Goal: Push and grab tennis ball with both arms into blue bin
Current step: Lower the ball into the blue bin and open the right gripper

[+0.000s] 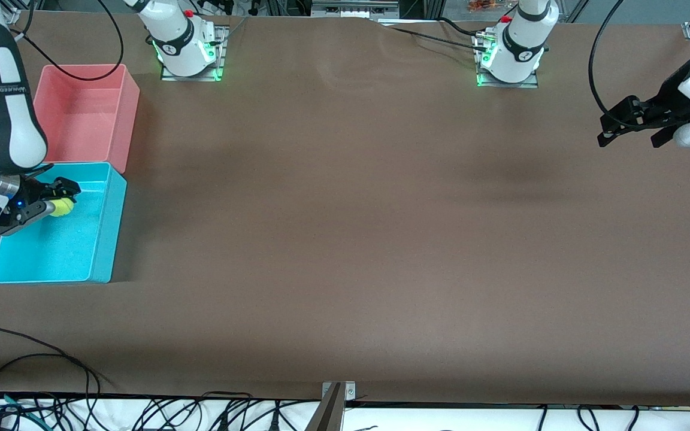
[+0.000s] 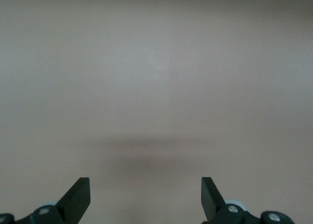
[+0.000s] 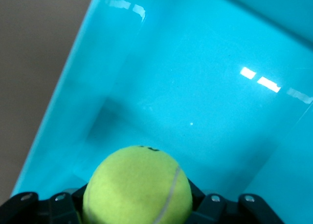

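Note:
My right gripper [image 1: 57, 199] is shut on the yellow-green tennis ball [image 1: 61, 207] and holds it over the inside of the blue bin [image 1: 96, 254], which stands at the right arm's end of the table. In the right wrist view the tennis ball [image 3: 138, 186] fills the space between the black fingers, with the blue bin's turquoise floor and wall [image 3: 195, 87] below it. My left gripper [image 1: 632, 130] is open and empty, up over bare table at the left arm's end; its view shows only its fingertips [image 2: 78, 197] over brown table.
A pink-red bin [image 1: 114, 129] stands touching the blue bin, farther from the front camera. Black cables [image 1: 33, 359] lie along the table's front edge. A metal bracket [image 1: 338, 392] sits at the middle of that edge.

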Motion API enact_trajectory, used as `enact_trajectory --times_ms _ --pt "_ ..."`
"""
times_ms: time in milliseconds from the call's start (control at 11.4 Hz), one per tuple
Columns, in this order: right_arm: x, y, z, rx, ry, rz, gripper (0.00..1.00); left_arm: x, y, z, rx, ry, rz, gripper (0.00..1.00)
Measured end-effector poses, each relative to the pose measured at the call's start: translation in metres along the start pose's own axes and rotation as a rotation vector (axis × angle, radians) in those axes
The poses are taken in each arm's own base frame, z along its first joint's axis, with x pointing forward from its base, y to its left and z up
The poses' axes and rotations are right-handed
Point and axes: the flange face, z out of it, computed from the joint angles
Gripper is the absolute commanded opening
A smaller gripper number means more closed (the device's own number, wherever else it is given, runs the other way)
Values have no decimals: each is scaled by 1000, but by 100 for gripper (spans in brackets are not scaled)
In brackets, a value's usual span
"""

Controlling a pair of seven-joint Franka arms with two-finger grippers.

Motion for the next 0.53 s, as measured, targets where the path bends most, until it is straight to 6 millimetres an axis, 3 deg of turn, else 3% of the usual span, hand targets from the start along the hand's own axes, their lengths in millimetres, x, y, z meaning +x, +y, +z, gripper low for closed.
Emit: enact_trajectory --times_ms 352,528 --pt "-8 18 41 59 -8 -25 2 0 0 0 0 0 0 100" --pt "-17 29 49 66 -11 -27 2 0 0 0 0 0 0 100"
